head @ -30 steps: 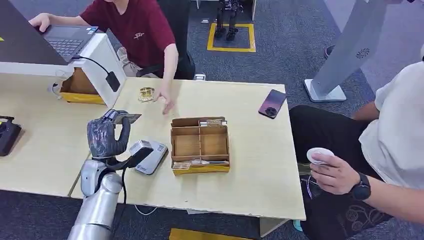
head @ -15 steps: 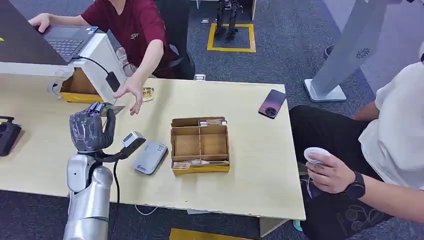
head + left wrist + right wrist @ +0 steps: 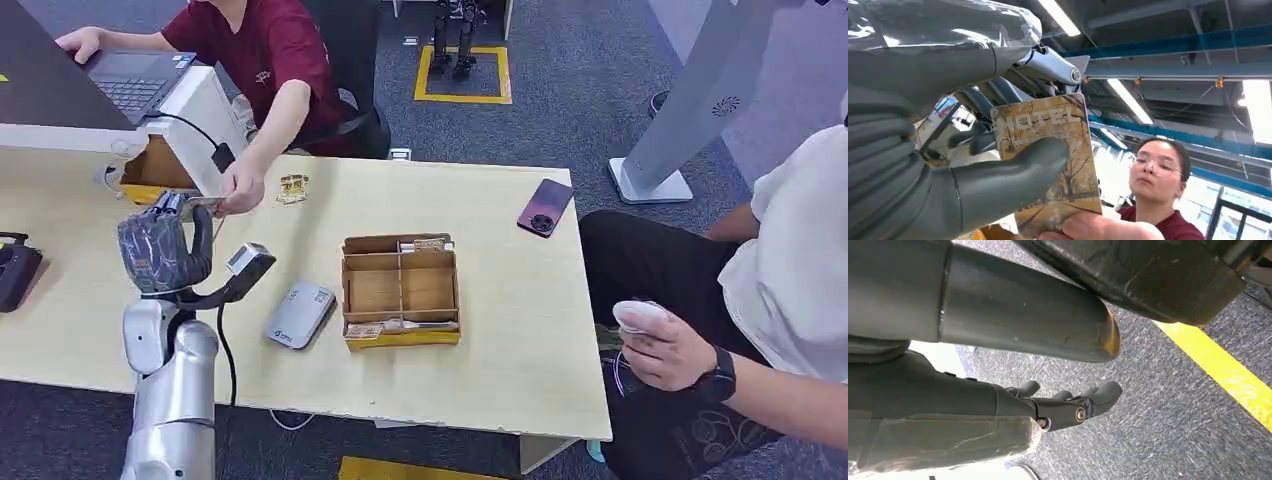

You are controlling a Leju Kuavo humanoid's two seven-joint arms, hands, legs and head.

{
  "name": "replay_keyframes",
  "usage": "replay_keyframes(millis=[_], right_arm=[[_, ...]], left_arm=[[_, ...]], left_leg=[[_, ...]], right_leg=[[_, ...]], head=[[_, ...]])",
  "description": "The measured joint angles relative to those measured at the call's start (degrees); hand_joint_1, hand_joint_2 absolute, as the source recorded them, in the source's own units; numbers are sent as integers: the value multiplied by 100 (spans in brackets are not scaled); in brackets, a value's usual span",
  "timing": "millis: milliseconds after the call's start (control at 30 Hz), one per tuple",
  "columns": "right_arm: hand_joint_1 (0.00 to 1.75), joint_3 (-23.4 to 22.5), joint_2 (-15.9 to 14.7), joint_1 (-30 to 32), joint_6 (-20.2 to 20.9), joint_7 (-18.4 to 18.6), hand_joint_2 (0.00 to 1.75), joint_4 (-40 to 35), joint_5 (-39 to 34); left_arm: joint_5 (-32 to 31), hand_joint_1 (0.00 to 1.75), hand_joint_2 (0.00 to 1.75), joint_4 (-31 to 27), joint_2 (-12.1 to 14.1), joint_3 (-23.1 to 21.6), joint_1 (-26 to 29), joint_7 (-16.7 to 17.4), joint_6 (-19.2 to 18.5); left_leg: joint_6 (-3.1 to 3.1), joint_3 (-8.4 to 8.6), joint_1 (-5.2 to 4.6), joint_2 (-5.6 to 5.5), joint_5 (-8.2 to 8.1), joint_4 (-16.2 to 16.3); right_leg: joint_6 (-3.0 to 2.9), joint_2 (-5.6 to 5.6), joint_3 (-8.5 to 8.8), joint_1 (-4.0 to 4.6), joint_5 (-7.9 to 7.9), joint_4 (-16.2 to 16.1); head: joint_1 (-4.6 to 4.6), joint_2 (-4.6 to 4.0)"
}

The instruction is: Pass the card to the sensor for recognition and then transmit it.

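My left hand [image 3: 160, 250] is raised over the table's left part, pinching a yellow-brown hotel card [image 3: 202, 203] between thumb and fingers. The left wrist view shows the card [image 3: 1048, 155] with my thumb [image 3: 1013, 172] pressed across its face. A person in a red shirt reaches over, and their hand [image 3: 240, 188] grips the card's far end; their fingertips [image 3: 1088, 227] touch its edge. The grey card sensor [image 3: 301, 315] lies flat on the table, to the right of my hand and nearer the front edge. My right hand [image 3: 1073, 400] hangs over the carpet, fingers loose and holding nothing.
A cardboard organiser [image 3: 400, 290] with more cards stands mid-table. A dark phone [image 3: 545, 207] lies at the far right, a small gold item [image 3: 292, 188] near the person's hand. A laptop [image 3: 130, 80] on a white stand and a black device [image 3: 15, 270] are at left. A seated person [image 3: 780, 280] is on the right.
My left hand carried the card leftward and farther from the sensor, toward the person in red. Their hand lifted off the table and took hold of the card's far end.
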Motion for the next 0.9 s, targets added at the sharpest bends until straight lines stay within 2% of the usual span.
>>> replay_keyframes(millis=[100,200,367,500,567,667,733,800,900], right_arm=[[0,0,0,-1,0,9,0,0,0],[0,0,0,-1,-11,20,0,0,0],[0,0,0,0,-35,35,0,0,-11],[0,-2,2,-4,-81,39,0,0,-15],[0,-13,2,1,-96,57,0,0,-26],[0,-81,2,3,-124,46,0,0,-39],[0,-168,2,18,-149,35,0,0,-57],[0,-227,2,44,-162,37,0,0,-66],[0,-321,2,56,-164,39,0,0,-70]], left_arm=[[138,0,175,76,-48,101,-15,-234,0],[330,0,175,164,-127,217,-74,-249,0],[689,0,175,638,-182,378,-298,-214,0],[1936,0,175,1292,-162,372,-501,-41,-103],[2832,0,175,1562,-112,198,-528,135,-625],[3780,0,175,1551,56,-453,-323,302,-1558],[4361,0,175,1129,182,-1063,90,317,-2242],[4751,0,175,668,316,-1622,481,343,-2761],[5005,0,175,-69,518,-2327,1082,339,-3082]], left_leg=[[0,0,0,0,0,0],[0,1,0,-1,0,1],[1,2,0,0,1,1],[1,2,0,0,2,1],[1,2,0,0,2,1],[1,-3,0,1,1,1],[3,-1,0,15,-3,0],[4,-7,0,12,-4,0],[6,-15,-1,11,-6,0]], right_leg=[[0,0,0,0,0,0],[0,-1,0,0,0,0],[0,2,-1,0,1,1],[0,2,-1,0,1,1],[0,2,-2,0,1,1],[0,2,0,0,1,1],[0,20,-3,0,1,1],[2,16,-8,0,-2,-1],[5,14,-16,-1,-4,-3]], head=[[-2,0],[-2,0],[-2,0],[-4,0],[-2,0],[-2,0],[-4,0],[0,0],[-4,0]])
